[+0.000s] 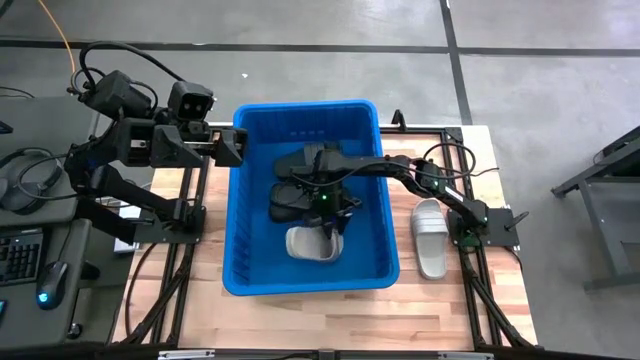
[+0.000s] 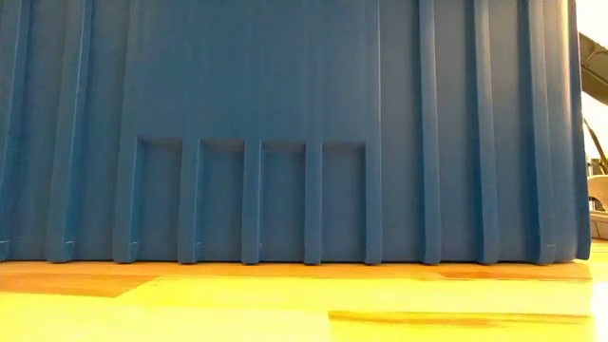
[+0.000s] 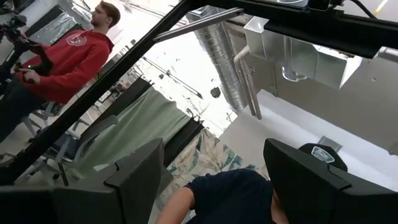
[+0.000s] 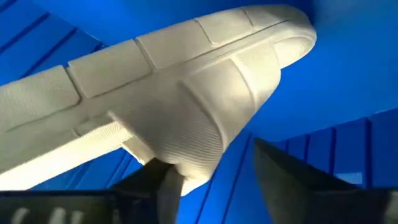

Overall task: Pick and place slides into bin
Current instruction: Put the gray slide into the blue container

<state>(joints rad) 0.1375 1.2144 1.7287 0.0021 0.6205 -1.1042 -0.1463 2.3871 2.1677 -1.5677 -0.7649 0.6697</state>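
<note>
The right end effector (image 1: 322, 212) is reaching down inside the blue bin (image 1: 385, 262), its fingers parting around a light grey slide (image 4: 180, 106) lying just in front of it, with black slides (image 1: 290, 195) right beside it. Another grey slide (image 1: 430, 237) is lying on the wooden surface (image 1: 300, 315) outside the bin. The left end effector (image 3: 211, 180) is waiting wide and empty, off beside the bin.

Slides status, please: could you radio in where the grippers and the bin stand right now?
Right gripper inside bin, light grey slide at its fingers. Left gripper open, raised off the table's left. Dark slides binned; one grey slide left on table. Nothing blocking.
</note>
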